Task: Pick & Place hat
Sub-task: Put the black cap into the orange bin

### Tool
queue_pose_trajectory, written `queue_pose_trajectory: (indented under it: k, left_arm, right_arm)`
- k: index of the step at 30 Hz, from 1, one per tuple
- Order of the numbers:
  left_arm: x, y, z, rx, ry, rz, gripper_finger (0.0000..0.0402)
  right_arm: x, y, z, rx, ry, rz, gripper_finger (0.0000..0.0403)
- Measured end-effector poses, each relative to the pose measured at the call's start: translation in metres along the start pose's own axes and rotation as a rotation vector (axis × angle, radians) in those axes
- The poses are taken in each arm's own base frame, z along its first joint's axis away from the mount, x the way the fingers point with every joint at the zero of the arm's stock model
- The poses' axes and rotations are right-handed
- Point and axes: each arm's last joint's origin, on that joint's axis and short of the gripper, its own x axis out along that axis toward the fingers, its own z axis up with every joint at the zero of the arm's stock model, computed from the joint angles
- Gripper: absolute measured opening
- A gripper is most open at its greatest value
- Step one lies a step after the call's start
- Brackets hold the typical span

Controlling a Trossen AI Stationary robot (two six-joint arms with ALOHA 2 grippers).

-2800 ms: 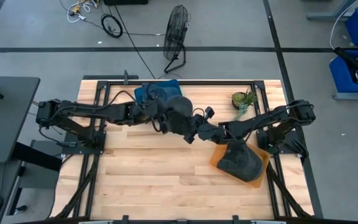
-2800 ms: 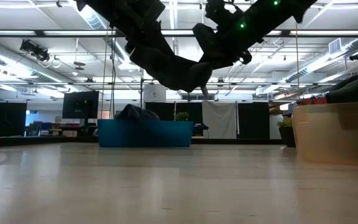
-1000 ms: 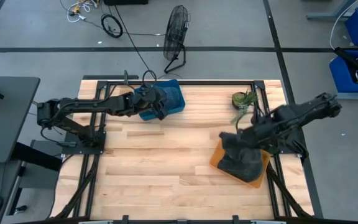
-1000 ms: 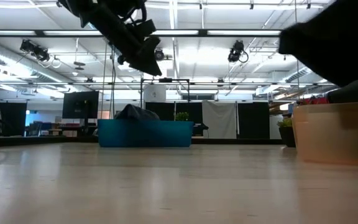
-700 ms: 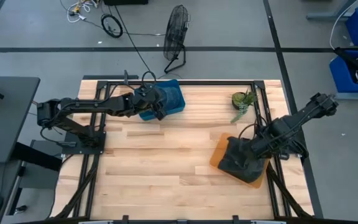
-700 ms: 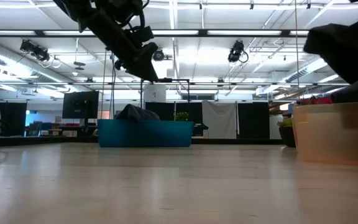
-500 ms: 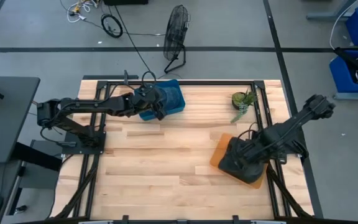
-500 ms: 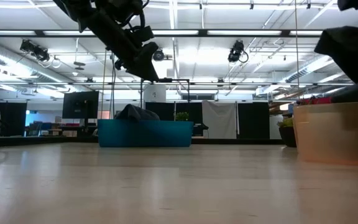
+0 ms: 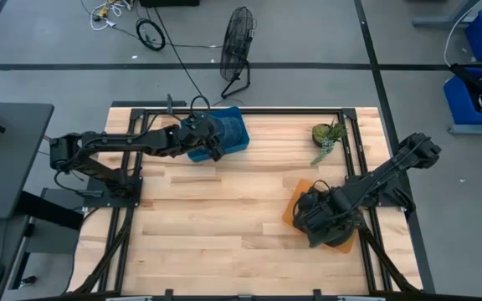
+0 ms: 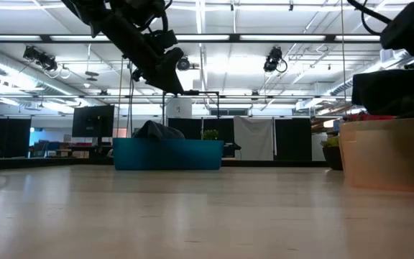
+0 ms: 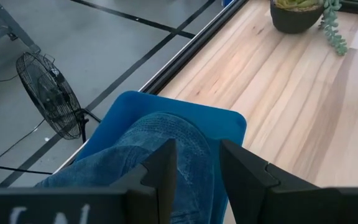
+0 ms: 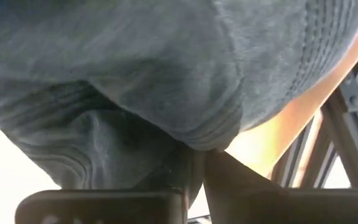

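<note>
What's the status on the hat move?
Right gripper down in orange bin, letting go of grey hat. Left gripper open above denim hat in blue bin.

No text can be read for certain; pale, cut-off marks show at the lower left of the left wrist view, on the tool [image 11: 191,165].

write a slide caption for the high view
Right gripper releases a dark grey hat into the orange tray; left gripper hovers over the blue bin.
</note>
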Motion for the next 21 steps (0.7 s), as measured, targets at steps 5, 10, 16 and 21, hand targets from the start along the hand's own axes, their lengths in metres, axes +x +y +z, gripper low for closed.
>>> queue_pose_trajectory:
  k: [5, 10, 16, 21]
  left_arm:
    - [0.0, 0.0, 0.0, -0.001, 0.0, -0.001, 0.0124]
    - [0.0, 0.0, 0.0, -0.005, 0.001, -0.001, 0.0124]
    - [0.0, 0.0, 0.0, -0.006, 0.002, -0.002, 0.0124]
    - [0.0, 0.0, 0.0, -0.006, 0.002, -0.002, 0.0124]
  right_arm:
    - [-0.008, -0.007, 0.009, -0.034, -0.009, -0.012, 0.0067]
    - [-0.024, -0.021, 0.021, 0.019, -0.029, 0.029, 0.0085]
    - [-0.034, -0.026, 0.025, -0.008, -0.065, 0.169, 0.0102]
    - [-0.035, -0.025, 0.023, -0.072, -0.024, 0.175, 0.0123]
